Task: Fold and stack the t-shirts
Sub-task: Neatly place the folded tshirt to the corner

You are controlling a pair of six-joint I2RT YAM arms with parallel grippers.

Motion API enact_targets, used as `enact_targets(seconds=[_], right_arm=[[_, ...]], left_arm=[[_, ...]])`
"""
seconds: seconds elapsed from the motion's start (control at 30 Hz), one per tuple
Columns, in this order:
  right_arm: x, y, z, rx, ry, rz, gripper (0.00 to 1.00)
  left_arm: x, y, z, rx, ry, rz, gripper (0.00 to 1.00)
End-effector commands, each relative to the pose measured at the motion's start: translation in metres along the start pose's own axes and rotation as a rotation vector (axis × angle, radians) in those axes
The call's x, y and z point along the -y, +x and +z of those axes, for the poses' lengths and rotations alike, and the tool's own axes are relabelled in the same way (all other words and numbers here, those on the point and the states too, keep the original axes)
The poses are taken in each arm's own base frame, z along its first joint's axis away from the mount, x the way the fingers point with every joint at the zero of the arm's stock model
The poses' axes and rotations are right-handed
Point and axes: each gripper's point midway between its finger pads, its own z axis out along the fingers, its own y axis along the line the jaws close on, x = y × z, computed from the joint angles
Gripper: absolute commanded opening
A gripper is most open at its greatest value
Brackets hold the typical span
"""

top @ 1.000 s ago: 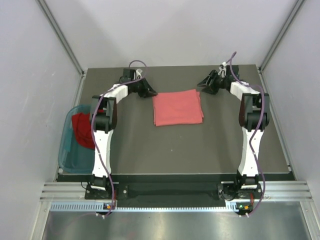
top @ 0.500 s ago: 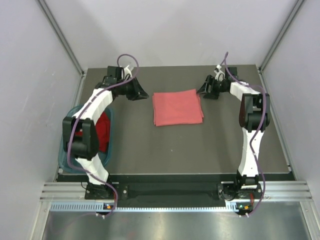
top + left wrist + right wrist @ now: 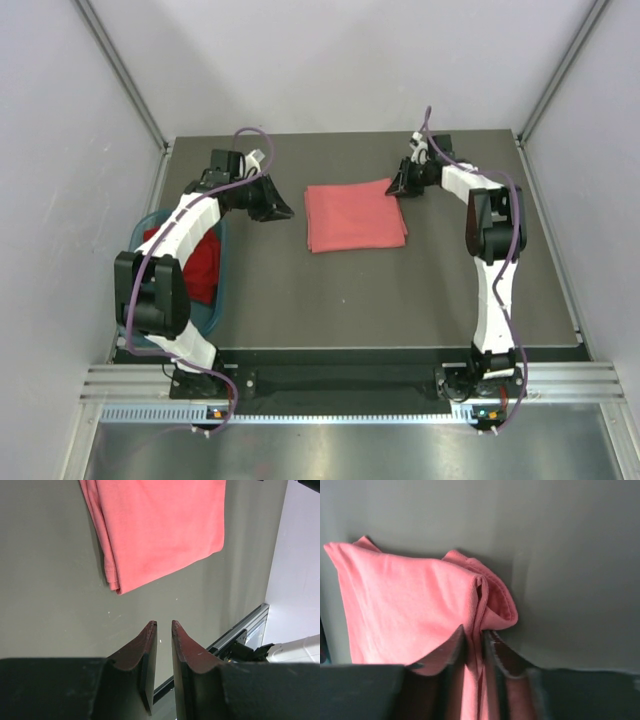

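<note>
Quick status from me, the two-arm rig. My right gripper is at the far right corner of the pink tee, fingers pinched down on a bunched fold of its edge. In the wrist cam the cloth ridge runs right btwn them, so that one's clamped on fabric.

My left gripper is over bare table just off the tee's left side, not touching it. Jaws are narrow, just a thin slit btwn the tips, nothing in there.

The pink tee is folded into a rough rectangle, flat on the table around the middle, a bit toward the far side, btwn my two grippers. Layered edges show along one side in the left wrist cam.

The red tee is crumpled in the teal basket at the table's left edge, partly hidden under my left arm.
</note>
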Motion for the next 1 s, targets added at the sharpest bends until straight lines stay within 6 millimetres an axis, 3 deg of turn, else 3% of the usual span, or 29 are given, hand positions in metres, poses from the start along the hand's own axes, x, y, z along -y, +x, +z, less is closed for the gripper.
enact_targets(seconds=[0.0, 0.13, 0.4, 0.43, 0.47, 0.53, 0.7, 0.8, 0.97], right_arm=[[0.029, 0.015, 0.014, -0.030, 0.135, 0.026, 0.17], [0.045, 0.003, -0.008, 0.039, 0.305, 0.018, 0.00], [0.054, -0.021, -0.055, 0.115, 0.488, -0.056, 0.00], [0.053, -0.033, -0.062, 0.136, 0.520, -0.079, 0.00], [0.058, -0.030, -0.069, 0.101, 0.555, -0.097, 0.00], [0.063, -0.048, -0.083, 0.123, 0.630, -0.131, 0.00], [0.073, -0.074, -0.110, 0.117, 0.749, -0.282, 0.00], [0.094, -0.089, -0.130, 0.128, 0.872, -0.306, 0.00], [0.137, -0.113, -0.154, 0.204, 0.921, -0.213, 0.00]], left_arm=[[0.011, -0.001, -0.011, 0.015, 0.022, 0.037, 0.23], [0.005, 0.006, -0.010, -0.001, -0.001, 0.024, 0.23], [-0.005, 0.011, -0.017, -0.010, -0.065, 0.037, 0.23], [-0.006, 0.012, -0.017, -0.011, -0.067, 0.041, 0.23], [-0.008, 0.014, -0.017, -0.013, -0.073, 0.039, 0.23], [-0.011, 0.017, -0.016, -0.015, -0.078, 0.041, 0.23], [-0.019, 0.024, -0.008, -0.024, -0.071, 0.027, 0.22], [-0.022, 0.027, -0.004, -0.025, -0.061, 0.014, 0.22], [-0.029, 0.033, 0.000, -0.040, -0.070, -0.004, 0.22]])
